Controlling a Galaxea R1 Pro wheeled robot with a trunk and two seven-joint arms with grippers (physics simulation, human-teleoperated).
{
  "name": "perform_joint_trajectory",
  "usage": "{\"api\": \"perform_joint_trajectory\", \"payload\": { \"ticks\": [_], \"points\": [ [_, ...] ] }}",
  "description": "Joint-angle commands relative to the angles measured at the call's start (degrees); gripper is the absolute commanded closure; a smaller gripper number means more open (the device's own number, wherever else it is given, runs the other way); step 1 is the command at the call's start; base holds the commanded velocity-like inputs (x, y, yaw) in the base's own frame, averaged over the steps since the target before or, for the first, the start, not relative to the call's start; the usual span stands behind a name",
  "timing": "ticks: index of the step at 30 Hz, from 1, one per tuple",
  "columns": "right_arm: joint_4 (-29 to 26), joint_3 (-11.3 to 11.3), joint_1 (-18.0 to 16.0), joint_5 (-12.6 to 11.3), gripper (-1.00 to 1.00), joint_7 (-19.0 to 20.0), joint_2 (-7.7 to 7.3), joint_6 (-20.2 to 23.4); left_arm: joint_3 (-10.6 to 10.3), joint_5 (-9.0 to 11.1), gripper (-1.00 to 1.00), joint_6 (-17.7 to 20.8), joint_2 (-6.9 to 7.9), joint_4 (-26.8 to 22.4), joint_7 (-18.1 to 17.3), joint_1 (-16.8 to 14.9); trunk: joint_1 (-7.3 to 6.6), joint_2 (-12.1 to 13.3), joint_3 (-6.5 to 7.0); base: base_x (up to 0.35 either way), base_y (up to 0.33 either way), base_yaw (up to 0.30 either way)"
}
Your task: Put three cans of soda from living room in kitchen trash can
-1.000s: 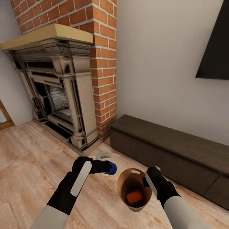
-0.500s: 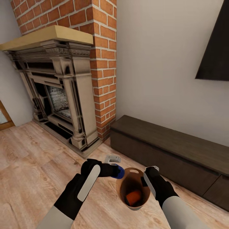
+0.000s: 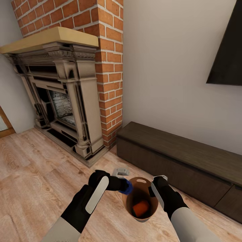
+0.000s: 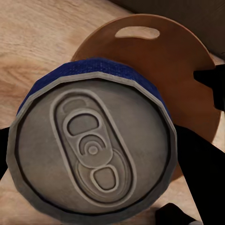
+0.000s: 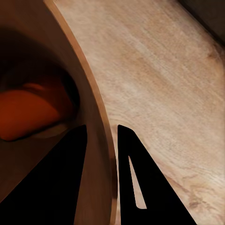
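Note:
A dark blue can of soda lies sideways in my left gripper, which is shut on it right at the left rim of the tash can. Its grey top faces the left wrist camera, with the bin's coppery inner wall behind it. My right gripper is shut on the bin's right rim, one finger inside and one outside the wall. An orange can of soda lies at the bottom of the bin.
A red-brick fireplace stands ahead on the left. A long dark low cabinet runs along the wall on the right under a wall TV. Light wood plank floor spreads left of the arms.
My left gripper has carried the blue can to the right, from beside the bin to its left rim. The right gripper and the bin have hardly moved.

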Motion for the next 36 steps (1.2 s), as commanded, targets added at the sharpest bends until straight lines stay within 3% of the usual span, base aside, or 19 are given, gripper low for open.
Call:
{"api": "perform_joint_trajectory", "payload": {
  "ticks": [1,14,27,36],
  "points": [
    [-0.02,0.01,-0.02,-0.35,1.0,0.16,0.07,-0.09,-0.02,0.0,1.0,0.0,-0.05,0.26,-0.05,-0.02,0.0,0.0,0.01,0.0,0.0,0.0],
    [-0.1,0.22,-0.02,-0.46,1.0,0.15,0.58,-0.02,-0.28,0.0,1.0,-1.74,-0.77,5.05,-0.31,-0.23,0.0,0.0,0.01,0.0,0.0,0.0],
    [-0.53,0.39,-0.02,-0.61,1.0,-0.13,3.25,0.75,-2.22,-0.08,1.0,-4.57,-0.76,5.45,-0.35,-0.25,0.0,0.0,0.01,0.0,0.0,0.0],
    [-1.63,1.19,0.01,-0.58,1.0,-0.15,3.76,2.94,-2.3,-0.17,1.0,-6.51,-0.82,8.17,-0.32,-0.3,0.0,0.0,0.01,0.0,0.0,0.0]
  ]
}}
